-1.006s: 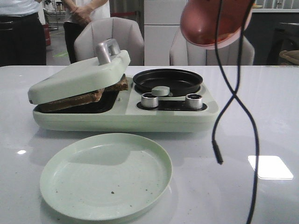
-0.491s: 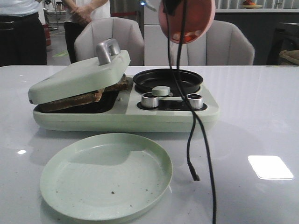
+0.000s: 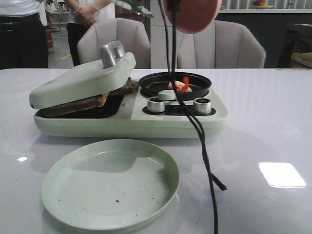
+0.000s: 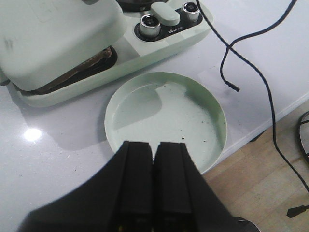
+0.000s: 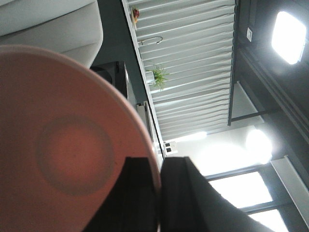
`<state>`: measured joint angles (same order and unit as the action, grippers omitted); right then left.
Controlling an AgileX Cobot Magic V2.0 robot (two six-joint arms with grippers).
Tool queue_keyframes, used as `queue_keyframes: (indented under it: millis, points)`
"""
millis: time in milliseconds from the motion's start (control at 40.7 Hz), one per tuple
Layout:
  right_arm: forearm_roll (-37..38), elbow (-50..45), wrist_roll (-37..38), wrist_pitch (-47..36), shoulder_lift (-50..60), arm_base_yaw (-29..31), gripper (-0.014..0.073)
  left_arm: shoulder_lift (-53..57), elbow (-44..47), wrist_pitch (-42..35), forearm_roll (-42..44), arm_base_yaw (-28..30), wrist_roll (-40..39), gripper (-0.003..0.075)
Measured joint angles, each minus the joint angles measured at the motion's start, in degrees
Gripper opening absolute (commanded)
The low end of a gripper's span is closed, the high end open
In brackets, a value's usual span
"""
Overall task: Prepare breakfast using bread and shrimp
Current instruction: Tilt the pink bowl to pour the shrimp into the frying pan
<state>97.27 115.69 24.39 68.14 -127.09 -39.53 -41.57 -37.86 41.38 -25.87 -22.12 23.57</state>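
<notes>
A strip of small print runs along the dark control panel between the two silver knobs [image 4: 153,25] of the breakfast maker [image 3: 130,121]; in the left wrist view it is too small and blurred to read, and no other writing shows anywhere.

Against the frame of half a second ago, the shrimp [image 3: 181,86] now lies in the black round pan [image 3: 175,83] on the right half of the machine, pinkish-white body with its red tail upward; before, the pan was bare and a red-orange patch showed through the pink bowl [image 3: 191,14]; the bowl itself has risen toward the top edge of the front view and is tipped so that its underside faces the camera; the black cable [image 3: 200,141] has swung left and now hangs down in front of the pan and the knobs, its loose end dangling above the white table [image 3: 273,122].

The right gripper [image 5: 159,193] pinches the rim of the pink bowl, one finger on each side of the wall; the left gripper [image 4: 153,166] hangs over the near rim of the pale green plate [image 3: 111,183] with its fingers almost together and nothing between them.

The bread [image 3: 78,103] sits in the left compartment, its browned edge showing under the tilted green lid [image 3: 83,80], unchanged; the plate stands in front of the machine as before.
</notes>
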Motion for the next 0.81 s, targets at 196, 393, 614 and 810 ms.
queue_keyframes:
  millis: [196,393,614,810]
  points:
    - [-1.5,0.0,0.8,0.0,-2.2,0.0,0.0045,0.0,0.0,0.0,0.0,0.0,0.0,0.0101]
    - [-1.3,0.0,1.5,0.0,-2.2,0.0,0.0045,0.0,0.0,0.0,0.0,0.0,0.0,0.0101]
    - [0.2,0.0,1.8,0.0,-2.2,0.0,0.0045,0.0,0.0,0.0,0.0,0.0,-0.1,0.0101]
    - [-2.8,0.0,1.9,0.0,-1.5,0.0,0.0045,0.0,0.0,0.0,0.0,0.0,-0.1,0.0101]
